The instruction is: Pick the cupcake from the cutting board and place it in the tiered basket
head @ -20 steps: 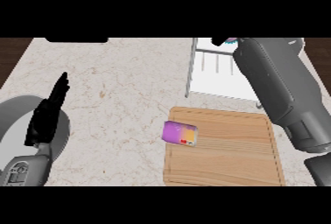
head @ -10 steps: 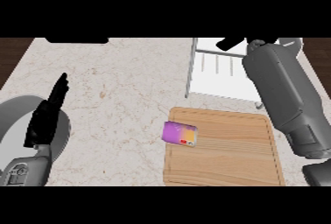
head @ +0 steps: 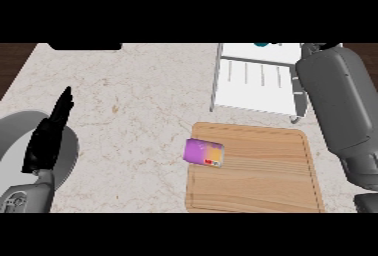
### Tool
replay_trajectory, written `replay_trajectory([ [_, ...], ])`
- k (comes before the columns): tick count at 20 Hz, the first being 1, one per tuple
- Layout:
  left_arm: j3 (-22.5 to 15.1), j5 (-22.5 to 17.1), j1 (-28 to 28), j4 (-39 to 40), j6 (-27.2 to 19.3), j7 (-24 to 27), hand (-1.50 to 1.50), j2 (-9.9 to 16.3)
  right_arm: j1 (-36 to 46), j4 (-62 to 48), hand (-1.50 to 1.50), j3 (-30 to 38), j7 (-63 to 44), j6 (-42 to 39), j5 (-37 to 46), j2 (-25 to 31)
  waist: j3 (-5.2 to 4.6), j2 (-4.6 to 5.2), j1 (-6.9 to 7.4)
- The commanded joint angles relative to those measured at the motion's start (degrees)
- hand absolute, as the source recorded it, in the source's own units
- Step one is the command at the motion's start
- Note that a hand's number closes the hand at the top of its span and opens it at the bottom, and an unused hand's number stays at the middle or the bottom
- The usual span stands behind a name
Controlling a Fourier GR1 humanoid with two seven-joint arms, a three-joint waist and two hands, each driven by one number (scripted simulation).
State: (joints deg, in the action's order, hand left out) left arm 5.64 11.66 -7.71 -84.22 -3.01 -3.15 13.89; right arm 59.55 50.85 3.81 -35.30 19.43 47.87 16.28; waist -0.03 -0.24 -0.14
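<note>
A wooden cutting board lies at the lower right of the counter. A small purple and orange block-like item sits on its left edge, untouched. Behind the board stands the white tiered basket. A small teal thing shows at the basket's far edge, cut off by the top of the view. My right forearm runs up the right side beside the basket; only a dark sliver of the right hand shows at the top. My left hand rests open at the left, fingers straight, holding nothing.
A grey round plate lies under my left hand at the left edge. A dark object sits at the counter's far edge, top left. Marble counter spreads between the plate and the board.
My right arm has swung to the right, off the basket, and its hand has slid almost out of view at the top. The teal thing stays at the basket. The left hand is still.
</note>
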Motion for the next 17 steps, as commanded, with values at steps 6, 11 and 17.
replay_trajectory([
  [6, 0.8, -0.4, 1.6, -1.3, 0.4, -1.2, 0.0, 0.1, -9.4, 22.7, -1.5, 6.1, -11.8, -9.9, -7.9, 4.8, 0.04, -0.62, -1.7],
  [11, 1.3, -0.4, 0.2, -2.4, 0.1, -2.8, 0.0, 0.2, -25.6, 40.3, -1.5, 9.3, -11.7, -17.0, -14.8, 8.4, 0.06, -0.58, -2.4],
  [17, 1.8, -0.7, 1.0, 0.0, 0.4, -0.2, 0.0, -0.2, -41.9, 58.4, -1.5, 18.7, -7.6, -19.5, -24.9, 9.8, 0.05, -0.25, -1.99],
])
